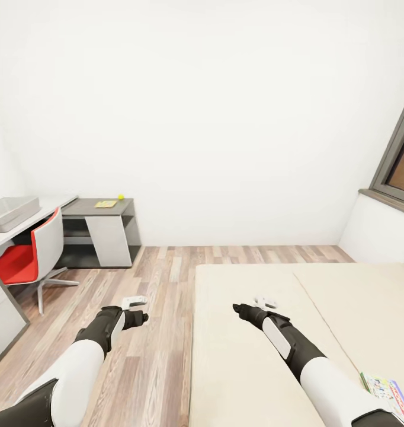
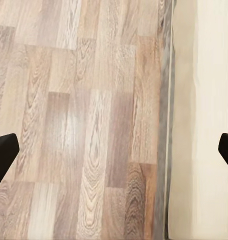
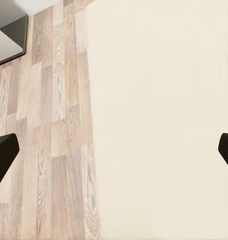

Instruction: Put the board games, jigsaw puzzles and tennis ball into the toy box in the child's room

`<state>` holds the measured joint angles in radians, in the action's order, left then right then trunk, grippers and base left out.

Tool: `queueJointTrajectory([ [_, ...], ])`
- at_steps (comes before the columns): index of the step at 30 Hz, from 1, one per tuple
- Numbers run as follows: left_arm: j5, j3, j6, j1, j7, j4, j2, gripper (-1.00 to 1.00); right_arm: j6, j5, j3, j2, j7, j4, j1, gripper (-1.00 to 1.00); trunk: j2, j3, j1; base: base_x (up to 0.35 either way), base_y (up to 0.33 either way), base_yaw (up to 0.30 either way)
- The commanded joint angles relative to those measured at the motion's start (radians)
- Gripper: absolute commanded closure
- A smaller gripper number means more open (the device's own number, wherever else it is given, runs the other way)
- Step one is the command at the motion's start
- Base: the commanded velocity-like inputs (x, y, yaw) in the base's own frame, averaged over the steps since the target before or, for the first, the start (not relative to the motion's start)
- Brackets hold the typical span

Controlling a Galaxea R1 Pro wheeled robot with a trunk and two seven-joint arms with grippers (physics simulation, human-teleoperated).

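The grey toy box (image 1: 9,212) sits on the pale table (image 1: 54,204) at the far left. On the table's lower dark section lie the small yellow tennis ball (image 1: 121,197) and a flat yellowish toy (image 1: 105,204), too small to identify. One colourful printed board game (image 1: 387,392) lies on the beige bed (image 1: 255,356) at the lower right, beside my right forearm. My left gripper (image 1: 137,308) (image 2: 114,155) hangs open over the wood floor beside the bed's edge. My right gripper (image 1: 264,302) (image 3: 114,155) is open above the bed, holding nothing.
A red chair (image 1: 24,255) stands on the floor between the table and me. Wood-plank floor (image 1: 160,279) runs between table and bed. A grey-framed window (image 1: 400,160) is on the right wall, and a white wall stands ahead.
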<state>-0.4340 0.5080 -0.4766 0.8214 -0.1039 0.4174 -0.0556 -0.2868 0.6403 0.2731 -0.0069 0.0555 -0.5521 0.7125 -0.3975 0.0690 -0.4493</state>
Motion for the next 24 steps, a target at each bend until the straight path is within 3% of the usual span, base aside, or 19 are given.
queueJointTrajectory([
  [1, -0.01, 0.007, -0.005, 0.001, -0.008, 0.003, -0.001, -1.0, -0.003, 0.005, 0.005, -0.001, 0.006, -0.002, 0.001, -1.0, -0.002, 0.002, -0.001, 0.0, -0.204, 0.0],
  [24, -0.011, 0.007, -0.005, 0.001, -0.008, 0.003, -0.001, -1.0, -0.003, 0.005, 0.005, -0.001, 0.006, -0.002, 0.001, -1.0, -0.002, 0.002, -0.001, 0.0, -0.213, 0.0],
])
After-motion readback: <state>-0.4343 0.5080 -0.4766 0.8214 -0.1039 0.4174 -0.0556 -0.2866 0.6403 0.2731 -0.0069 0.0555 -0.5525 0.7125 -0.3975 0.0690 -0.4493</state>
